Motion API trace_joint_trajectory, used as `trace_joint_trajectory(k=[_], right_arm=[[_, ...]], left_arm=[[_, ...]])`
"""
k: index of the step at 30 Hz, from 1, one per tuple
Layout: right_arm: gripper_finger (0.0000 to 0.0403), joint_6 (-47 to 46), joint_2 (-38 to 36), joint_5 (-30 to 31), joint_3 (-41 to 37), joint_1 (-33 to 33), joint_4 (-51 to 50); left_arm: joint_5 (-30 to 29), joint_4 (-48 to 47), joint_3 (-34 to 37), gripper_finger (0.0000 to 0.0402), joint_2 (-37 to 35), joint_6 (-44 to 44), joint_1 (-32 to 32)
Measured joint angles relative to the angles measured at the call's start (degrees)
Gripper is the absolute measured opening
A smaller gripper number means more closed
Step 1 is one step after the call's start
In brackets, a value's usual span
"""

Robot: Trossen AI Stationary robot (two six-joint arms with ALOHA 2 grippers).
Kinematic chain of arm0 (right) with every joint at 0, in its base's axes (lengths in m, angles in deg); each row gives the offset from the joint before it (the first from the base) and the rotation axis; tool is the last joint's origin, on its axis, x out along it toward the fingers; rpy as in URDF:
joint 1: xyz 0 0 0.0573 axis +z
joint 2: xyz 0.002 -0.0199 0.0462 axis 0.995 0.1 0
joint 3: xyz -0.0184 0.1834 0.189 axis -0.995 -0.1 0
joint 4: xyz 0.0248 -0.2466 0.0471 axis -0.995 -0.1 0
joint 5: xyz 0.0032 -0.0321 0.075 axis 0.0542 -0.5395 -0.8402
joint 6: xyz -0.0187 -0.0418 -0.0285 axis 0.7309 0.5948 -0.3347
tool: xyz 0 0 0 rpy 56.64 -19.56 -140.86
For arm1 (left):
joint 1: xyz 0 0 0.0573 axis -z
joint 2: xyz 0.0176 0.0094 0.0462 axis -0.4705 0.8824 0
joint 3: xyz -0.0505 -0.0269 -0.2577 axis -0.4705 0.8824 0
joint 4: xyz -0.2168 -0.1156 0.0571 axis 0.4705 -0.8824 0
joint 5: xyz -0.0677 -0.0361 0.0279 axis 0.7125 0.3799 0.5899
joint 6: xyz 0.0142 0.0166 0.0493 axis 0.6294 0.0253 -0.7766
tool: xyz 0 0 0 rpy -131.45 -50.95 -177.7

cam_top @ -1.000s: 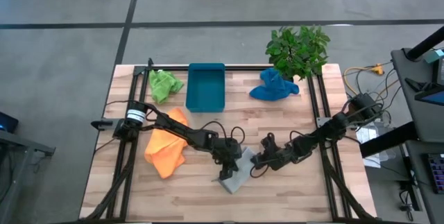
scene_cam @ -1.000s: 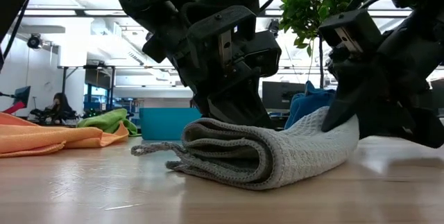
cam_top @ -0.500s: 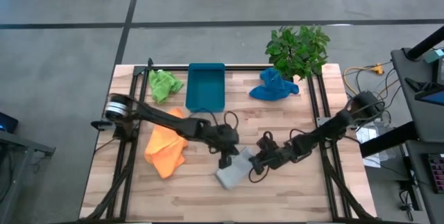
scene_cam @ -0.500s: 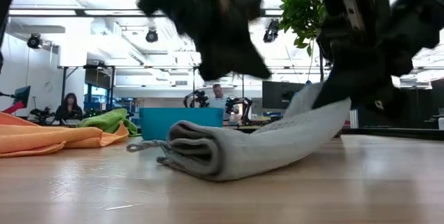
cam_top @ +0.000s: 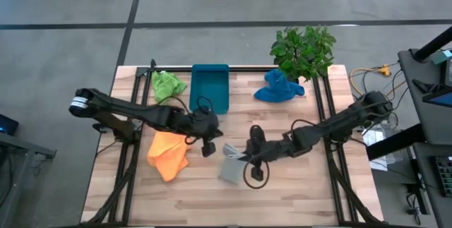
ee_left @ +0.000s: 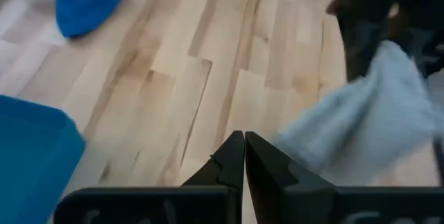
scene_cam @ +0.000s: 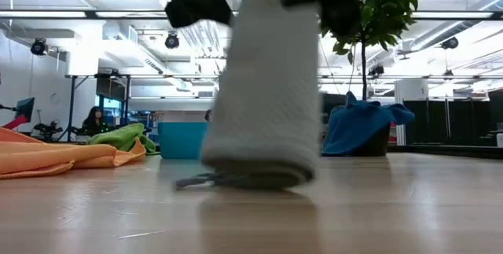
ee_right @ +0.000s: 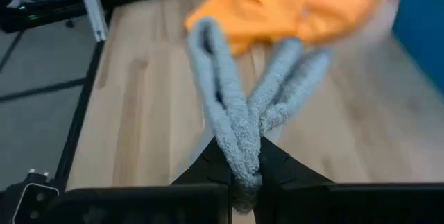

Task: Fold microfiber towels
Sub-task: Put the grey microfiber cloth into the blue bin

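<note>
Left arm reached across the counter past the orange towel, its left gripper clenched on nothing, just left of the grey towel. Right arm extended leftward well above the counter; right gripper was clamped on the grey towel's edge, lifting it while its lower part hung just above the counter centre.

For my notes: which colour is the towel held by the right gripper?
Grey towel; right wrist view shows it best.

Grey towel nubby looped cloth; table smooth pale wood.
</note>
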State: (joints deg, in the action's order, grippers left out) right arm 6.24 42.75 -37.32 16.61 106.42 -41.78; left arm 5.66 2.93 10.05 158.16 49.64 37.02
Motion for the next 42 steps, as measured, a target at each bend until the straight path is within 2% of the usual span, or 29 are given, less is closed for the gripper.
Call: trace_joint_trajectory(k=[5, 10, 12, 14, 19, 22, 27, 30, 37, 42], right_arm=[[0.0014, 11.4, 0.5, -2.1, 9.1, -0.2, -6.5], [0.0013, 14.7, 1.7, -6.4, 15.1, 0.1, -12.4], [0.0013, 14.8, 1.8, -7.0, 16.3, 0.5, -14.7], [0.0013, 14.8, 1.8, -7.1, 17.0, 0.9, -14.8], [0.0013, 17.1, 1.7, -7.1, 18.5, 2.2, -15.1], [0.0013, 17.6, 1.7, -7.1, 18.8, 2.5, -15.2], [0.0013, 18.2, 1.7, -7.4, 19.2, 3.0, -14.9], [0.0013, 18.2, 1.7, -7.8, 19.2, 3.4, -15.1], [0.0013, 17.3, 1.7, -4.9, 19.2, 3.3, -19.2], [0.0013, 15.8, 1.7, -1.4, 19.2, 2.7, -19.3]], left_arm=[[-0.3, -0.9, 2.2, 0.0000, -3.4, 0.4, 0.0], [0.1, -0.7, 4.1, 0.0000, -4.7, -1.5, -0.1], [3.1, -0.5, 4.3, 0.0000, -4.7, -5.6, -0.1], [8.5, 0.4, 4.3, 0.0006, -4.6, -8.5, -0.4], [20.2, 6.9, 4.3, 0.0057, -2.4, -10.3, -0.5], [23.7, 10.1, 4.3, 0.0098, -0.3, -10.3, -0.5], [25.3, 14.8, 4.3, 0.0157, 3.2, -10.3, -0.5], [30.5, 18.2, 4.3, 0.0181, 4.6, -10.4, -0.5], [41.7, 20.0, 4.3, 0.0189, 4.7, -10.0, -0.2], [42.9, 23.2, 4.1, 0.0189, 4.7, -9.9, 1.0]])
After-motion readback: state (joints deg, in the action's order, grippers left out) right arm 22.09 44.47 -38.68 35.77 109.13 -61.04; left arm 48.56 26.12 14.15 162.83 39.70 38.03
